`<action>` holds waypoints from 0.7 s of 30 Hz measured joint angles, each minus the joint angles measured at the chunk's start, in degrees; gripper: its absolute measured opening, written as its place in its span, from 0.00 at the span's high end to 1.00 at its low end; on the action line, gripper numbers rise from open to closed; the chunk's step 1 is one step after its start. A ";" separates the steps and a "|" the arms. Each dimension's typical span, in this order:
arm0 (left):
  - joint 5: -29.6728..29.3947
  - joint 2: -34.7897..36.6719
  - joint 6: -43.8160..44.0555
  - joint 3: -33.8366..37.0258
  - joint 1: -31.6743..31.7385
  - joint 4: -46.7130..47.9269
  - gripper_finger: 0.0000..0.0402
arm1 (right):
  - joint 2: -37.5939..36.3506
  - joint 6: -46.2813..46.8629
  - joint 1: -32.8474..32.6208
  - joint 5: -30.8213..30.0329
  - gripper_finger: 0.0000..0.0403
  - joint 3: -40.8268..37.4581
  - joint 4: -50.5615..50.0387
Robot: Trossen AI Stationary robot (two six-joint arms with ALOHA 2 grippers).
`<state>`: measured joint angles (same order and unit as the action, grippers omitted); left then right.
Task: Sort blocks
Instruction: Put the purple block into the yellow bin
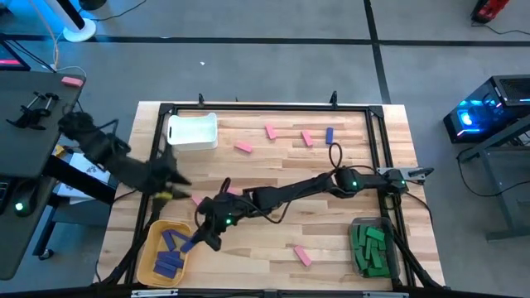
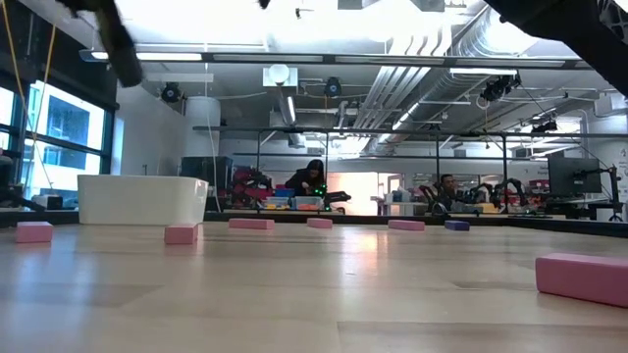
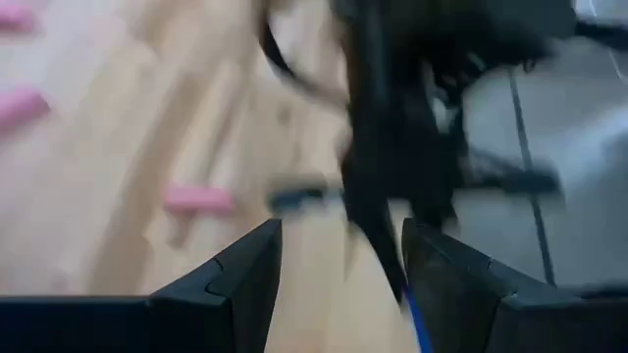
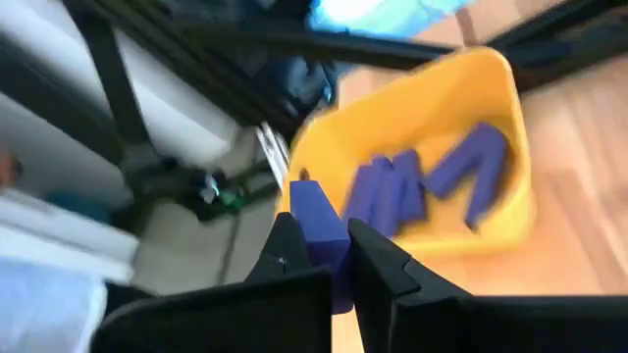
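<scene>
My right gripper point(image 1: 201, 237) reaches across the table to the yellow bin point(image 1: 149, 263) at the near left corner and is shut on a blue-purple block point(image 4: 316, 230). Several blue-purple blocks point(image 4: 432, 176) lie in that bin. My left gripper point(image 1: 175, 187) is open and hovers above the table's left side, just far of the right gripper; its fingers point(image 3: 245, 270) touch nothing. Pink blocks point(image 1: 243, 147) and one blue-purple block point(image 1: 330, 135) lie flat on the far half of the table. Another pink block point(image 1: 302, 256) lies near the near edge. My right gripper pinches the blue-purple block between its two fingers point(image 4: 378, 257), on the block's end point(image 4: 329, 257) nearest the wrist. The rest of the block sticks out past the fingertips. It is lifted clear, at the yellow bin's right rim point(image 1: 192, 236).
A white bin point(image 1: 192, 131) stands at the far left of the table. A clear bin holding green blocks point(image 1: 370, 247) sits at the near right corner. A black frame point(image 1: 265, 108) runs around the table. The right arm point(image 1: 290, 192) lies slantwise across the middle.
</scene>
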<state>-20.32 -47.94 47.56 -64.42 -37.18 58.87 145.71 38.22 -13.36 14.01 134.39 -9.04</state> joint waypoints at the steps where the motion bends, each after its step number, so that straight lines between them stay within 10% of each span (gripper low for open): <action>1: -0.89 -0.20 2.35 0.00 -3.09 1.16 0.51 | -0.83 -0.98 0.20 0.42 1.00 -0.21 -2.16; 10: -14.55 -4.88 17.07 0.00 -25.68 1.96 0.51 | -8.66 -7.22 2.42 0.06 1.00 -0.09 -12.17; 21: -11.33 -15.89 17.21 0.00 -22.42 0.41 0.51 | -9.29 -6.92 1.98 -1.79 1.00 -0.16 -12.13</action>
<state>-31.65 -63.83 64.77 -64.42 -59.60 59.28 136.42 31.30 -11.38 12.22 134.23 -21.17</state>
